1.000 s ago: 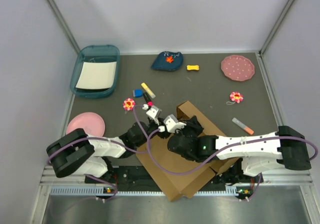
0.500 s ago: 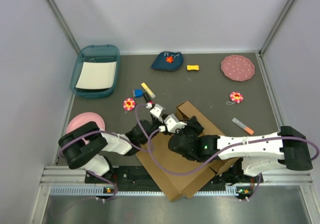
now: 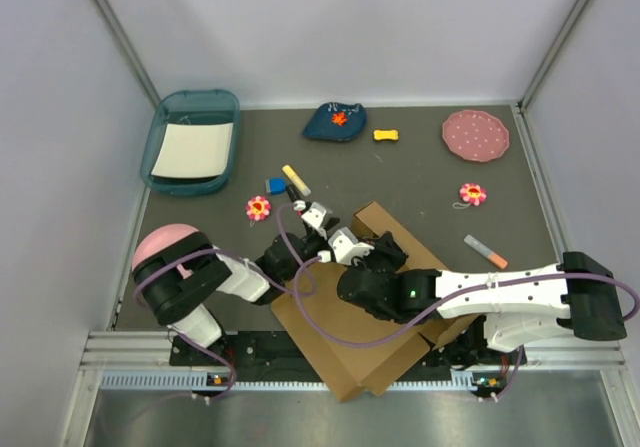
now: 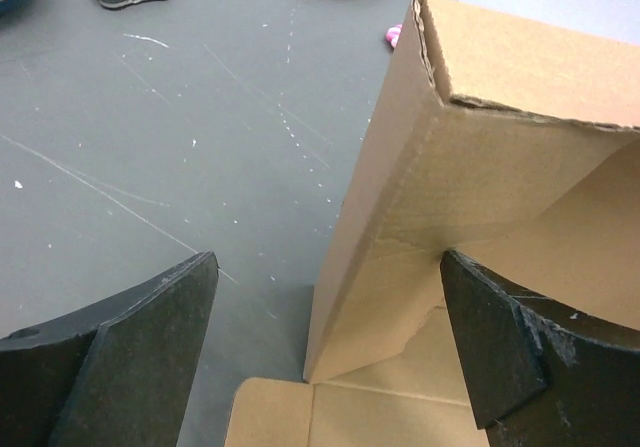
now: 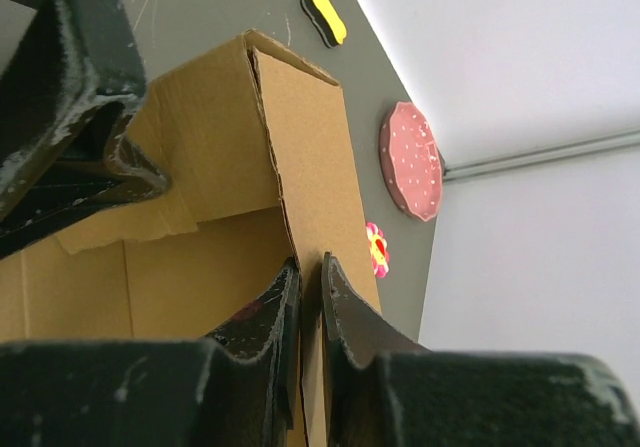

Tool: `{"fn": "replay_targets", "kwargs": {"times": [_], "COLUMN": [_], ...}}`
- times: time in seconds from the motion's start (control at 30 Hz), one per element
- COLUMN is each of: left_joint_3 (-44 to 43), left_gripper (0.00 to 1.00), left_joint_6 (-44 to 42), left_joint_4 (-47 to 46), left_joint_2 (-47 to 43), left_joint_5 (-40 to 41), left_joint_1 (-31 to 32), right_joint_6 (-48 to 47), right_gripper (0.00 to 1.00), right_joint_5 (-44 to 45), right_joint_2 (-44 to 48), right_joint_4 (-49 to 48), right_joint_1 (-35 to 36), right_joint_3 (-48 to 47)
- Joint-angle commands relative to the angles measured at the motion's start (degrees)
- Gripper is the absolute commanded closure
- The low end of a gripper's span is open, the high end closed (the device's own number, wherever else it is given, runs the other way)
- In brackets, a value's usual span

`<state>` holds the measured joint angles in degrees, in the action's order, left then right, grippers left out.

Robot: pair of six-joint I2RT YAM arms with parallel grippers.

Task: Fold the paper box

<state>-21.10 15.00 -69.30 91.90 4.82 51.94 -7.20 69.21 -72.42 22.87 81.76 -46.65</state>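
Now the paper box (image 3: 345, 357) lies part-folded on the table (image 3: 420, 177), one side wall raised upright, a flower toy (image 3: 258, 207) just off its far-left corner. The right gripper (image 5: 310, 272) is pinched narrow on that wall's edge. The left gripper (image 4: 328, 259) gapes wide beside the wall's left end, its fingers apparently clear of the cardboard, though the tight view leaves doubt.

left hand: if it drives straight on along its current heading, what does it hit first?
Most likely the cardboard box. Its raised side wall stands straight ahead of the open left hand, in the gap between the fingers. Bare table lies beside the wall. Depth is hard to judge, but the wall looks close.
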Motion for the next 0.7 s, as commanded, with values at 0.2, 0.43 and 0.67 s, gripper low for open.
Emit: {"fn": "replay_targets", "kwargs": {"times": [0.2,0.43,0.67], "left_joint_3": [-7.2,-8.8,-8.8], "left_gripper": [0.11,0.50,0.92], "left_joint_6": [-0.2,1.3,0.0], "left_joint_4": [-10.3,-13.1,-11.7], "left_joint_2": [4.2,8.4,8.1], "left_joint_5": [-11.1,-14.7,-15.2], "left_joint_1": [-4.0,-4.8,-5.2], "right_joint_6": [4.7,4.0,3.9], "right_gripper": [1.00,1.00,1.00], "right_joint_5": [-14.5,-14.7,-14.9], "right_joint_2": [-1.1,-0.8,-0.8], "right_joint_4": [1.3,1.0,0.4], "right_joint_1": [1.5,1.5,1.5], "right_joint_3": [1.3,1.2,1.3]}}
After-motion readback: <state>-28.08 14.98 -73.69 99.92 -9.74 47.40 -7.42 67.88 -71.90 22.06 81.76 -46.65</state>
